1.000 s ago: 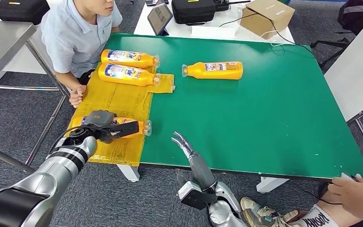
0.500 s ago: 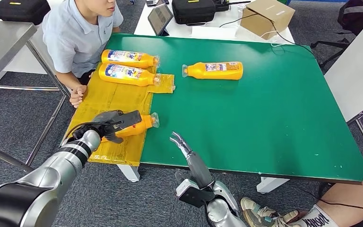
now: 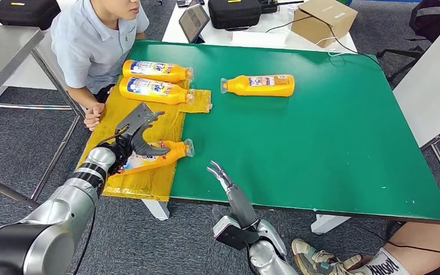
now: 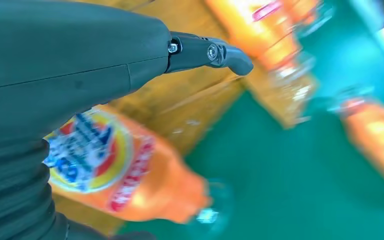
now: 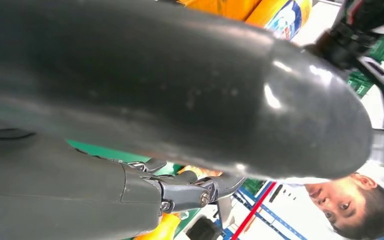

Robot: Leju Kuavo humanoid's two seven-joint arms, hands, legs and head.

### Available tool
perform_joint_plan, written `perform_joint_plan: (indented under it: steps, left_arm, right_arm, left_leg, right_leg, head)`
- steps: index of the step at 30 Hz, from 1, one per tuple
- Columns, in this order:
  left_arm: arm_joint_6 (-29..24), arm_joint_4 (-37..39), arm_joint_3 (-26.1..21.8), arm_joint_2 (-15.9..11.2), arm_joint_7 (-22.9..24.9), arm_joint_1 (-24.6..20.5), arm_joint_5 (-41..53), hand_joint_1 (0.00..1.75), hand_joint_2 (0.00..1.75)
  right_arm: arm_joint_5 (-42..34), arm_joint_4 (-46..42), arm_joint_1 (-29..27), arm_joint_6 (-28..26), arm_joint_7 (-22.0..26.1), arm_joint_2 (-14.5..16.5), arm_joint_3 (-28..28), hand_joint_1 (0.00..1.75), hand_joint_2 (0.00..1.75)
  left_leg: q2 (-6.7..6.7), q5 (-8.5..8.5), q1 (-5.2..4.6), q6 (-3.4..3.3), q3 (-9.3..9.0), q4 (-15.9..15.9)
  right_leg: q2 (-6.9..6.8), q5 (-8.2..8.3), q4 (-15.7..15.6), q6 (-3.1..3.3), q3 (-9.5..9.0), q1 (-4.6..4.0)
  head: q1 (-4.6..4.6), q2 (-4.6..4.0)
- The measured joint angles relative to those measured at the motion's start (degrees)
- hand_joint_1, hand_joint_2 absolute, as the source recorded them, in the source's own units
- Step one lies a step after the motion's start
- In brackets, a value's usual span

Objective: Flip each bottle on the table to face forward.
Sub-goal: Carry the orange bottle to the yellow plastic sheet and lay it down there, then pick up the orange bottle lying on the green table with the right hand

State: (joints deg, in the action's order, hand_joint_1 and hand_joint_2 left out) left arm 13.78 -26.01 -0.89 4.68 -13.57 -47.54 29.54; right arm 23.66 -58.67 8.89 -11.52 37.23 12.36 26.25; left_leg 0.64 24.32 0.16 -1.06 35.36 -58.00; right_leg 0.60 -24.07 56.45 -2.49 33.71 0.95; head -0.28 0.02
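The near bottle (image 3: 152, 156) lies on its side on the yellow mat (image 3: 143, 123) at the table's front-left edge, cap pointing toward the green table (image 3: 321, 132), and a colourful label patch now shows at its base end where a second ago the hand covered it. In that second the bottle has been turned and nudged a little toward the green, and the left hand (image 3: 137, 133) has opened and lifted off it: its fingers are spread above the bottle, the thumb hooked low just over the body, holding nothing. In the left wrist view the round blue-and-yellow label on the bottle (image 4: 125, 175) faces the camera, so this one looks flipped, and the release suggests the step is being closed out. Two more bottles (image 3: 156, 81) lie side by side at the mat's far end, labels up, and a fourth bottle (image 3: 258, 85) rests alone on the green, well apart, probably next. The right hand (image 3: 222, 173) hangs at the table's near edge, fingers extended and empty.
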Motion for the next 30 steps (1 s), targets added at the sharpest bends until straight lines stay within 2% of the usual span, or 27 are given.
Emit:
perform_joint_plan:
  steps: [3,6,10,12,14,16,19,23,26,30]
  left_arm:
    - [-1.2,-6.0,0.1,0.0,-2.4,2.2,-7.9,0.0,1.75]
    - [-3.5,-14.9,1.0,0.1,-2.1,5.7,-14.3,0.0,1.75]
    - [-4.4,-22.1,2.3,0.0,-1.4,8.8,-15.8,0.0,1.75]
    - [-6.3,-24.8,2.7,0.1,-3.3,10.1,-17.3,0.0,1.75]
    - [-10.5,-29.5,3.0,0.5,-6.9,12.7,-20.9,0.0,1.75]
    - [-15.2,-37.4,3.6,1.2,-10.1,17.1,-26.5,0.0,1.75]
    - [-20.1,-51.1,5.1,1.9,-13.5,25.4,-35.3,0.0,1.75]
    - [-23.0,-65.0,6.7,2.2,-16.0,36.8,-39.5,0.0,1.75]
    - [-23.5,-70.1,7.2,2.5,-15.8,44.0,-38.1,0.0,1.75]
    - [-24.1,-72.8,8.2,2.9,-15.4,50.2,-33.8,0.0,1.75]
  right_arm:
    - [-0.3,0.2,-0.2,-0.9,0.4,-0.2,-0.1,0.0,0.0]
    - [-0.4,-0.2,-0.8,-1.4,0.5,-0.5,-0.4,0.0,0.0]
    - [-0.4,-0.6,-1.2,-1.5,0.5,-0.8,-0.5,0.0,0.0]
    - [-0.4,-0.8,-1.4,-2.0,0.5,-0.9,-0.6,0.0,0.0]
    - [-0.4,-1.6,-2.0,-3.3,0.5,-1.1,-0.8,0.0,0.87]
    - [-0.6,-3.6,-3.5,-4.9,0.5,-1.4,-1.4,0.0,1.75]
    - [0.9,-7.9,-6.0,-7.4,-0.9,-2.6,-2.9,0.0,1.75]
    - [10.4,-11.9,-7.1,-9.0,-7.9,-6.0,-5.9,0.0,1.75]
    - [17.1,-12.2,-6.4,-9.5,-11.4,-9.3,-9.5,0.0,1.75]
    - [19.8,-10.8,-3.4,-8.0,-13.0,-13.0,-14.3,0.0,1.75]
  left_leg:
    - [-0.03,0.0,0.0,0.0,-0.01,0.0]
    - [-0.02,0.01,0.0,0.0,0.0,0.0]
    - [-0.01,0.0,0.0,0.0,0.01,0.0]
    - [-0.04,0.0,0.0,0.0,0.01,0.0]
    - [-0.07,0.01,-0.01,0.0,0.0,0.0]
    - [-0.06,0.04,-0.02,0.0,0.0,0.0]
    - [-0.06,0.15,-0.03,0.02,0.04,0.0]
    - [-0.09,0.26,-0.05,-0.03,0.05,0.0]
    - [-0.03,0.26,-0.06,-0.05,0.06,0.0]
    - [-0.05,0.21,-0.08,-0.1,0.06,0.0]
  right_leg:
    - [0.01,0.0,0.0,0.0,0.01,0.0]
    - [0.01,-0.01,0.0,0.0,0.02,0.0]
    - [0.0,-0.01,0.0,0.0,0.02,0.0]
    - [0.01,0.0,0.0,0.0,0.02,0.01]
    - [0.02,0.0,0.0,0.0,0.02,0.01]
    - [0.02,-0.02,0.0,0.0,0.02,0.02]
    - [0.02,-0.07,0.0,0.02,0.05,0.02]
    - [0.03,-0.11,-0.1,0.05,0.09,0.04]
    - [0.02,-0.12,-0.2,0.04,0.07,0.05]
    - [0.02,-0.05,-0.2,0.01,0.05,0.06]
  head:
    - [0.0,0.0]
    - [-0.01,0.0]
    - [0.0,0.0]
    - [0.01,0.0]
    - [-0.01,0.0]
    - [-0.02,0.0]
    - [-0.01,0.0]
    - [-0.01,0.0]
    - [-0.01,0.0]
    - [-0.01,0.0]
